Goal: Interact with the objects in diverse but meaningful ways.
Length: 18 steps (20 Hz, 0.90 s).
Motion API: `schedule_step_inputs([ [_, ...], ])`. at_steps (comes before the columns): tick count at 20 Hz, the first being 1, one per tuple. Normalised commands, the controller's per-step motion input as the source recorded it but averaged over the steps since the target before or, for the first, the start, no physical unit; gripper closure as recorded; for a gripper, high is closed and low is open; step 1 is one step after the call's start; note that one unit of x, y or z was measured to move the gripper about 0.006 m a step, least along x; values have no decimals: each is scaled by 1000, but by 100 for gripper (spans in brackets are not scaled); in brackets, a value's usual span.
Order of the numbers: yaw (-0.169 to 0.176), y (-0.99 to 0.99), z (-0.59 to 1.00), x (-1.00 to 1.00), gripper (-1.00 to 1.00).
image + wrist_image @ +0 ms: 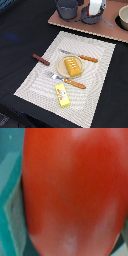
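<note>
At the top of the exterior view, right of centre, the gripper (95,11) hangs over a grey pot (91,19) that stands on a brown board (107,27); a second grey pot (66,8) stands to its left. Its fingers are hidden there, but the wrist view is filled by the red tomato (72,190), so the claw seems to be closed around it, though I cannot see the fingers touching. Lower in the frame lies a striped placemat (35,82). On it a plate (61,66) carries the bread block (73,66), between a knife (80,56) above and a fork (67,80) below. The yellow packet (62,95) lies near the mat's lower edge, and the sausage (41,59) lies at its left edge.
</note>
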Motion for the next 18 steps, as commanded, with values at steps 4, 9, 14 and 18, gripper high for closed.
schedule_step_inputs([
  [4, 0, 319, -112, -165, -100],
  [9, 0, 358, -150, -212, -100],
  [14, 8, 510, -94, -391, -100],
  [18, 38, 669, -10, -611, -100],
])
